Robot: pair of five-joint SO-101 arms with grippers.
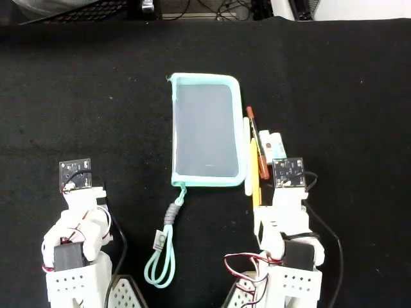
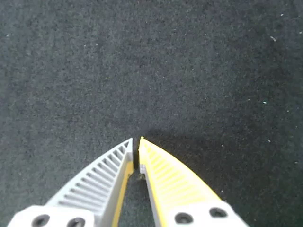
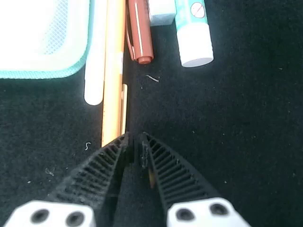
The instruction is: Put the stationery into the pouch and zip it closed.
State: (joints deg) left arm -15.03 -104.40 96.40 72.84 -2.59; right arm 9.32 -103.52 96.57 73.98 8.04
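Beside pouch (image 1: 207, 131) edge — stationery (image 1: 260, 154), right tool (image 3: 135, 138) closed

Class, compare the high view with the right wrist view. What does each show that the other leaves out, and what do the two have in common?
The high view adds the whole pouch, its looped strap and the left arm set apart from it. The right wrist view adds the right gripper, its jaws shut, close to the pen ends. Both share a pouch corner, the white pen, yellow pen, brown pen and glue stick, lying beside the pouch on the black table.
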